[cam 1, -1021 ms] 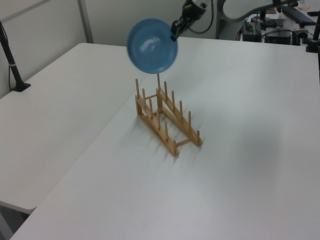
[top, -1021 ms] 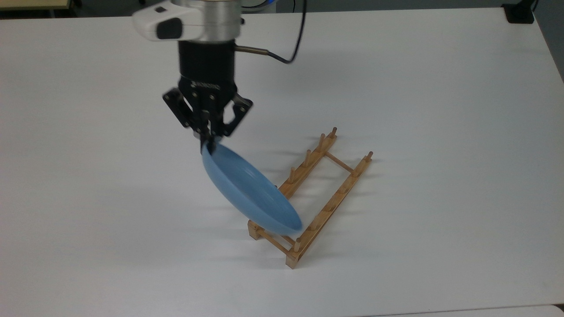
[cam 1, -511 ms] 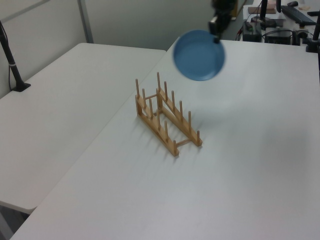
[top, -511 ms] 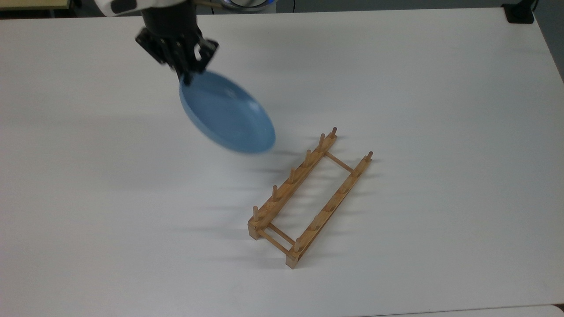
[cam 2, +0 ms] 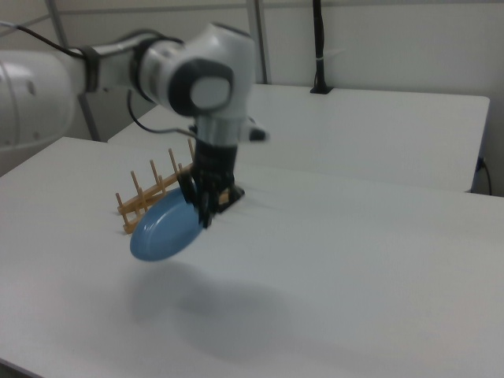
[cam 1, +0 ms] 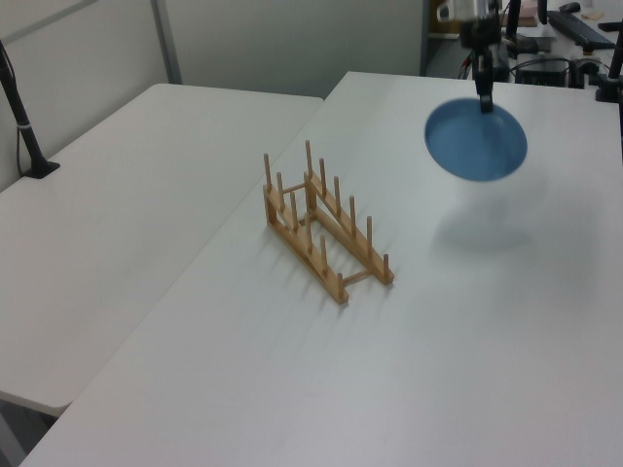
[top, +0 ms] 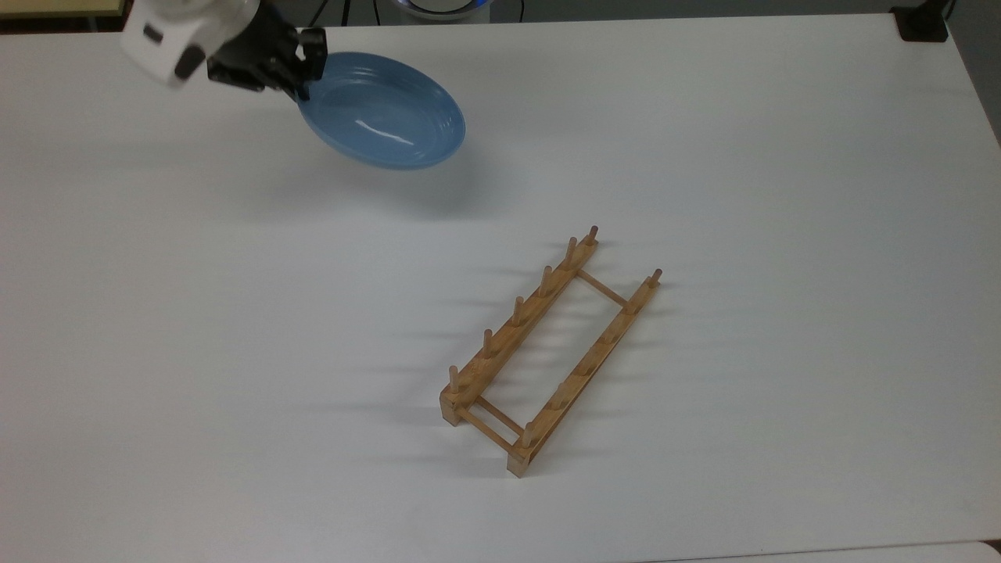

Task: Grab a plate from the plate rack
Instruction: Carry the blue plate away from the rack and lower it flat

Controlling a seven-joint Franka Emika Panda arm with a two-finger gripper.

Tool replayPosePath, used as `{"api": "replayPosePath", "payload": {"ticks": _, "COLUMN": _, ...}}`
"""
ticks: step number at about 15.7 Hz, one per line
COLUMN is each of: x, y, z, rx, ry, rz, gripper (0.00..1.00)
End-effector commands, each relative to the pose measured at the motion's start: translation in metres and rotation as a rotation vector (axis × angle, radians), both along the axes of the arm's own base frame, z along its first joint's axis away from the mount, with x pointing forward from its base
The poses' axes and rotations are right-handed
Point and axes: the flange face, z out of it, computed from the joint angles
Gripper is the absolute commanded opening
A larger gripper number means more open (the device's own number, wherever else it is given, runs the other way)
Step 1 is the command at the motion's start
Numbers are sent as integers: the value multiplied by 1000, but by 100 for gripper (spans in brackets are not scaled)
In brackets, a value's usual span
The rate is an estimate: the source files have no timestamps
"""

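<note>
My gripper (top: 303,78) pinches the rim of the plain light-blue plate (top: 383,111), aloft, well apart from the plate rack (top: 547,352).

1 plate (top: 387,117), 1 plate rack (top: 539,356) w/ 2 rails, 2 white tables (cam 1: 127,214).

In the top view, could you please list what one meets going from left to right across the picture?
The gripper, clamped on the rim of the plate → the plate itself, held above the table → the plate rack, standing bare of plates on the table.
</note>
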Motion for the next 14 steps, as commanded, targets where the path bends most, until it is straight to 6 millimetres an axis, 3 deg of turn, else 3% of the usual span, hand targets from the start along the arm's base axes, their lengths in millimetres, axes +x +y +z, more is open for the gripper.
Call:
{"api": "replayPosePath", "payload": {"ticks": 1, "x": -6, "y": -27, "z": -52, "rx": 135, "ry": 35, "rz": -33, "gripper": 0}}
{"api": "replayPosePath", "payload": {"ticks": 7, "x": -10, "y": -29, "z": -116, "rx": 103, "ry": -7, "rz": -85, "gripper": 0}}
{"api": "replayPosePath", "payload": {"ticks": 12, "x": -10, "y": -31, "z": -134, "rx": 107, "ry": 12, "rz": -90, "gripper": 0}}
{"api": "replayPosePath", "payload": {"ticks": 14, "x": -13, "y": -31, "z": -152, "rx": 111, "ry": 46, "rz": -88, "gripper": 3}}
